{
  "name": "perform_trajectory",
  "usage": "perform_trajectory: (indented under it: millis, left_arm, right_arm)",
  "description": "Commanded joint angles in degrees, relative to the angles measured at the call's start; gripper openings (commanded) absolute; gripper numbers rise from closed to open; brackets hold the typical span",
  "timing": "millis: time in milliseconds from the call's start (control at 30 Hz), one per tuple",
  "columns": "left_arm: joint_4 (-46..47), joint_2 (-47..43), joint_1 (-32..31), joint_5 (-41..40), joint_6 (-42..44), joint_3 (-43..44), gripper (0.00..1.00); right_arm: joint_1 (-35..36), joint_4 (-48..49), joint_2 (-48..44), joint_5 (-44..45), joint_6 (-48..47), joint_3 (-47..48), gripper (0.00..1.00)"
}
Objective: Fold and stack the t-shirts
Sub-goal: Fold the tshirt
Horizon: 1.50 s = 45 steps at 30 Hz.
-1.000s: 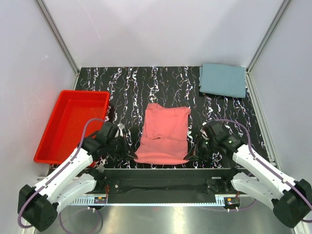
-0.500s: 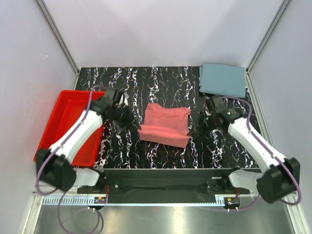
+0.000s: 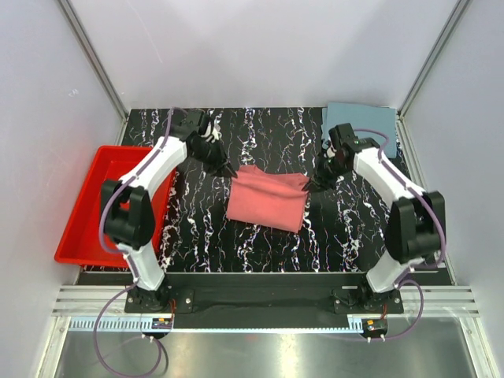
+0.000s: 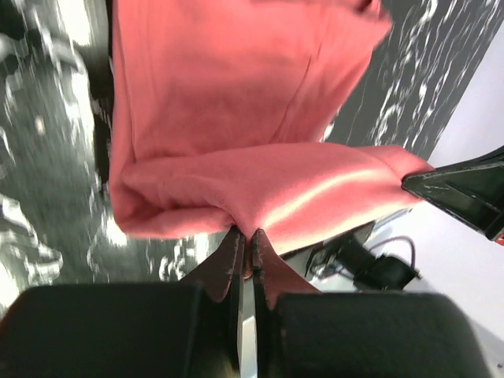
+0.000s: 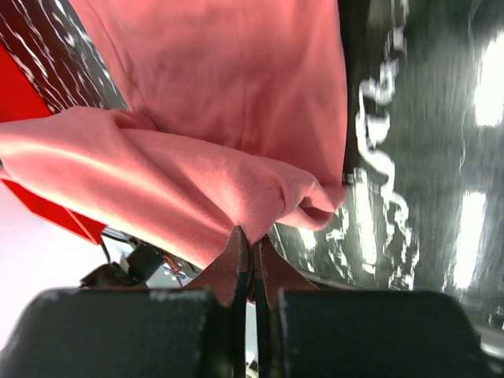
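A second ago both my arms were low at the near hem of the salmon-pink shirt [image 3: 266,198], one pinch at each corner. Since then I have carried that hem up and away over the body of the shirt, so the cloth that lay long is now doubled to about half its length. My left fingers [image 4: 228,272] are closed on a pinch of pink cloth, and my right fingers [image 5: 268,272] are closed on the corner opposite. The shirt lies between the two pairs, with its new fold line on the side nearer my bases. That makes the crosswise fold nearly done; what is left, as I judge it, is to lay the carried edge flat and let go. From the wrist views the edge seems to hang from my fingers rather than rest on the lower layer, though I cannot be sure how high it is. The grey-blue shirt [image 3: 364,128] lies already folded just beyond and outward of my right fingers, so drifting that way would crumple it. The red tray [image 3: 87,220] sits outward of my left fingers and back towards my base, well apart from them. Bare tabletop [image 3: 260,130] lies beyond the fold between my fingers, and more of it on the near side of the fold, so there is room to draw straight back.
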Motion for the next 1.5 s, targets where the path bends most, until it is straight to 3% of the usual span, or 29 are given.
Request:
perform_trajectory:
  millis: [0, 67, 133, 167, 200, 267, 333, 433, 533, 633, 867, 1067, 1233, 1467]
  left_arm:
    - [4.16, 5.37, 2.17, 1.32, 1.6, 5.82, 0.08]
    - [5.04, 10.88, 2.53, 0.89, 1.86, 9.69, 0.16]
    - [5.4, 15.03, 2.97, -1.29, 2.91, 13.63, 0.27]
    - [4.79, 19.58, 3.32, 0.26, 2.83, 19.66, 0.36]
    - [4.35, 21.54, 3.58, 0.27, 2.83, 23.02, 0.4]
    - [-0.28, 26.71, 3.67, -5.42, 5.02, 34.93, 0.43]
    - [-3.81, 28.32, 4.55, -6.49, 6.42, 41.14, 0.44]
    - [0.54, 19.76, 4.46, -4.93, 7.05, 33.82, 0.41]
    - [14.5, 11.12, 4.38, 1.65, 3.55, 13.79, 0.42]
    - [21.04, 5.92, 3.5, 3.61, 6.23, 4.17, 0.6]
    - [27.36, 9.68, 0.25, -1.92, 18.29, 4.16, 0.62]
    - [23.16, 19.0, -0.37, -7.63, 16.63, 12.41, 0.54]
    - [24.29, 20.49, -1.33, -9.48, 15.4, 11.81, 0.54]
    - [24.91, 23.4, -2.3, -7.29, 13.38, 13.21, 0.54]
  right_arm:
    - [-3.63, 3.05, 6.18, -2.49, -4.81, 6.64, 0.03]
    - [-5.22, 4.47, 12.83, -3.18, -6.13, 9.38, 0.07]
    - [-7.68, 5.79, 18.04, -3.98, -7.36, 14.91, 0.18]
    - [-8.39, 5.79, 22.94, -3.2, -7.89, 17.28, 0.25]
    - [-9.0, 5.01, 25.07, -2.58, -8.5, 22.17, 0.43]
    - [-10.24, 2.12, 29.72, -1.26, -10.52, 28.25, 0.49]
    - [-10.42, -3.33, 30.89, 0.05, -11.75, 36.61, 0.54]
    - [-10.5, -6.15, 28.53, 1.37, -13.42, 38.66, 0.68]
    - [-10.42, -7.92, 25.37, 2.69, -16.49, 34.72, 0.69]
    - [-10.42, -3.19, 20.36, 1.04, -17.47, 25.67, 0.72]
    - [-10.06, 5.79, 20.34, -3.63, -16.94, 18.18, 0.75]
    - [-9.98, 3.86, 25.43, -2.05, -16.33, 23.79, 0.66]
    - [-9.8, 2.98, 27.82, -2.22, -15.19, 24.95, 0.56]
    - [-9.45, 4.03, 29.13, -3.28, -14.75, 24.51, 0.56]
